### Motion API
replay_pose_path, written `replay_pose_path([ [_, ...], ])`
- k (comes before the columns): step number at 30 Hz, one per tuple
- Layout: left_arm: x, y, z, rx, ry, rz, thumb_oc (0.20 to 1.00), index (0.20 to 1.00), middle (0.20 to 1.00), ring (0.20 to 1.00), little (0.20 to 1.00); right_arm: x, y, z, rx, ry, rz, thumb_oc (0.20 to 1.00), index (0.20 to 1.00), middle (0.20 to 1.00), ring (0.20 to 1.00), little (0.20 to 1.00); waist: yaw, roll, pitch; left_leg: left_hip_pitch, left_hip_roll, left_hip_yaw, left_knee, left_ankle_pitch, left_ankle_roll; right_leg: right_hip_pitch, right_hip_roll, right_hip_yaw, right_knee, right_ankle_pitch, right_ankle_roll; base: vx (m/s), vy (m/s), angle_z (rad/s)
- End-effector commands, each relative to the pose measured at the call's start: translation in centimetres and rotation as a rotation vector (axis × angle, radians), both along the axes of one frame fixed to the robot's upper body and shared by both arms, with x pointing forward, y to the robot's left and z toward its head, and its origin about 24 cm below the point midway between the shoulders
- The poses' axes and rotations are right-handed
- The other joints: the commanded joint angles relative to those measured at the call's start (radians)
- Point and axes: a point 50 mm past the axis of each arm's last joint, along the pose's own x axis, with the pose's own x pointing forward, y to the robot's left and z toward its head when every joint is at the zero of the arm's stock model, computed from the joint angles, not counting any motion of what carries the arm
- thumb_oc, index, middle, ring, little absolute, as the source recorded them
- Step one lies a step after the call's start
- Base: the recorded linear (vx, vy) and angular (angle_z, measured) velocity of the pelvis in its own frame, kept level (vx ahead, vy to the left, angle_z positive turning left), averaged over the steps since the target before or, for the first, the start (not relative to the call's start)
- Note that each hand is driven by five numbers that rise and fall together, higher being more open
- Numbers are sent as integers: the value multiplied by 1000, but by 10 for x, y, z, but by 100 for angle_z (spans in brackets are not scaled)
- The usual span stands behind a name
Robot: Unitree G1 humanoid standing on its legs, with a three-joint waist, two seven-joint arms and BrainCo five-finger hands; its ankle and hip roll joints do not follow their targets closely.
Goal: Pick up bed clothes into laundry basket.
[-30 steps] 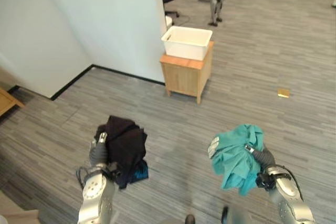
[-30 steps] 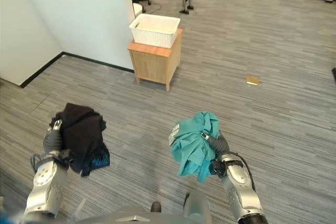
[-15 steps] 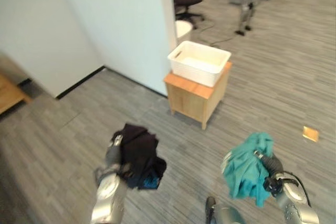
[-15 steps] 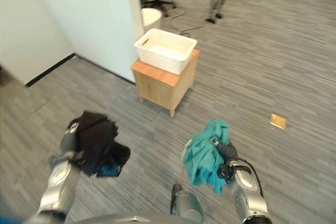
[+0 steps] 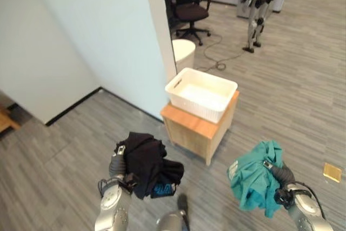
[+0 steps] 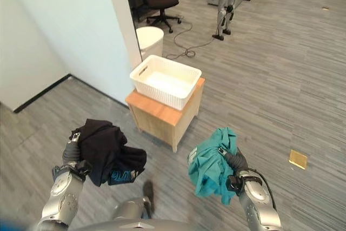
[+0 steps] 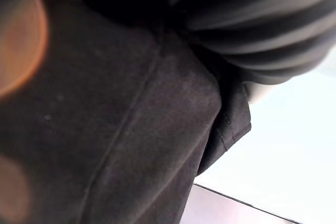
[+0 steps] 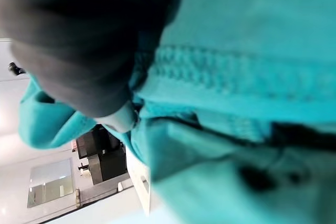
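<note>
Left hand (image 6: 72,154) clutches bunched black cloth (image 6: 105,150), right hand (image 6: 235,166) clutches crumpled teal cloth (image 6: 211,160); both held above floor, white plastic laundry basket (image 6: 165,81) on wooden cabinet (image 6: 162,120) ahead

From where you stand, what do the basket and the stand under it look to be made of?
The basket looks like white moulded plastic: matte, with perforated walls and a cut-out handle slot. The stand looks like light wood or wood veneer, with a smooth, pale tan, faintly grained top; which of the two can't be told.
</note>
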Motion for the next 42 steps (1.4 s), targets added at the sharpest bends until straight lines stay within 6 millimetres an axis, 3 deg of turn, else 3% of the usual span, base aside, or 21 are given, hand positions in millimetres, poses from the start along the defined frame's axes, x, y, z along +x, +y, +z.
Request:
replay_pose_path([
  [1, 24, 19, 57, 173, -234, -17, 200, 200, 200, 200, 200, 30, -1, 43, -33, -251, -5, 200, 200, 200, 200, 200, 33, -18, 12, 53, 67, -32, 7, -26, -115, -230, -189, 30, 165, 296, 76, 166, 279, -2],
  [3, 27, 21, 66, 230, -247, -48, 200, 200, 200, 200, 200, 34, -2, 46, -51, -266, -11, 200, 200, 200, 200, 200, 4, 6, 51, 129, 61, -43, -13, -59, -82, -343, -206, 48, 389, 406, 85, 201, 306, 1],
  [6, 27, 23, 69, 257, -249, -67, 200, 200, 200, 200, 200, 33, -9, 46, -107, -251, -20, 200, 200, 200, 200, 200, -7, 7, 58, 162, 53, -68, -21, -81, -76, -391, -215, 56, 413, 394, 72, 211, 91, 55],
  [8, 23, 30, 72, 266, -259, -53, 200, 200, 200, 200, 200, 41, -43, 83, -351, -364, -111, 200, 200, 200, 200, 200, -23, -2, 62, 218, 46, -98, -49, -110, -94, -456, -241, 37, 252, 385, 69, 259, -53, 62],
  [9, 23, 30, 72, 265, -259, -53, 200, 200, 200, 200, 200, 41, -43, 83, -352, -365, -112, 200, 200, 200, 200, 200, -24, 1, 62, 216, 48, -100, -50, -105, -94, -453, -238, 33, 243, 392, 68, 302, -129, 34],
  [10, 20, 33, 70, 269, -250, -41, 200, 200, 200, 200, 200, 47, -68, 118, -567, -465, -203, 200, 200, 200, 200, 200, -26, -21, 62, 244, 38, -121, -63, -128, -108, -449, -236, 9, 56, 406, 87, 280, -116, 40],
  [12, 20, 35, 72, 298, -246, -50, 200, 200, 200, 200, 200, 54, -93, 162, -760, -568, -305, 200, 200, 200, 200, 200, -18, -41, 60, 248, 30, -153, -62, -136, -106, -394, -216, 30, -19, 419, 110, 236, -106, 37],
  [13, 17, 35, 65, 281, -224, -42, 200, 200, 200, 200, 200, 59, -96, 176, -735, -619, -337, 200, 200, 200, 200, 200, -4, -52, 50, 251, 32, -154, -67, -136, -106, -383, -217, 23, -24, 414, 107, 64, -39, 55],
  [15, 15, 33, 62, 258, -219, -36, 200, 200, 200, 200, 200, 63, -99, 183, -658, -664, -367, 200, 200, 200, 200, 200, 3, -58, 39, 254, 29, -158, -80, -133, -108, -364, -211, 23, -53, 403, 103, 101, -44, 65],
  [16, 11, 32, 54, 234, -191, -31, 200, 200, 200, 200, 200, 76, -95, 198, -452, -769, -367, 200, 200, 200, 200, 200, 25, -69, 23, 251, 29, -164, -87, -126, -114, -343, -200, 17, -79, 397, 100, 130, -69, 22],
  [19, 2, 35, 47, 217, -152, -18, 200, 200, 200, 200, 200, 89, -94, 214, -336, -815, -300, 200, 200, 200, 200, 200, 48, -76, 9, 246, 32, -173, -90, -123, -122, -312, -190, -1, -117, 379, 92, 89, -61, 7],
  [22, -8, 33, 37, 170, -112, -25, 200, 200, 200, 200, 200, 113, -78, 237, -379, -810, -133, 200, 200, 200, 200, 200, 87, -92, 2, 235, 43, -190, -91, -118, -135, -285, -175, -22, -146, 353, 82, 50, -74, 24],
  [26, -11, 23, 27, 28, -120, -30, 200, 200, 200, 200, 200, 134, -71, 256, -508, -781, -65, 200, 200, 200, 200, 200, 107, -103, 2, 227, 50, -202, -89, -115, -140, -272, -165, -41, -158, 346, 78, 26, -45, 17],
  [27, -11, 20, 24, -6, -110, -33, 200, 200, 200, 200, 200, 147, -69, 269, -520, -778, -74, 200, 200, 200, 200, 200, 126, -115, 3, 223, 53, -211, -91, -113, -142, -264, -161, -48, -168, 344, 76, 20, -45, 8],
  [29, -12, 21, 24, 3, -107, -34, 200, 200, 200, 200, 200, 154, -68, 276, -520, -779, -84, 200, 200, 200, 200, 200, 128, -116, 5, 223, 54, -215, -94, -112, -142, -262, -158, -51, -172, 343, 75, 11, -23, 9],
  [31, -13, 26, 23, 105, -50, -70, 200, 200, 200, 200, 200, 171, -69, 300, -487, -790, -153, 200, 200, 200, 200, 200, 150, -127, 9, 215, 59, -224, -98, -107, -145, -262, -150, -53, -180, 343, 73, 2, -18, 11],
  [35, -15, 25, 16, 124, 1, -113, 200, 200, 200, 200, 200, 186, -64, 325, -510, -786, -222, 200, 200, 200, 200, 200, 169, -138, 21, 198, 62, -230, -100, -99, -147, -274, -142, -53, -182, 348, 70, -15, -4, 4],
  [40, -20, 29, 8, 100, 44, -85, 200, 200, 200, 200, 200, 203, -47, 324, -442, -741, -212, 200, 200, 200, 200, 200, 182, -148, 31, 189, 62, -234, -107, -92, -148, -281, -137, -50, -185, 352, 68, -6, 1, 1],
  [42, -23, 33, 5, 103, 66, -74, 200, 200, 200, 200, 200, 212, -23, 317, -472, -714, -122, 200, 200, 200, 200, 200, 191, -155, 45, 176, 62, -239, -106, -88, -147, -291, -134, -51, -182, 354, 66, -42, -3, 8],
])
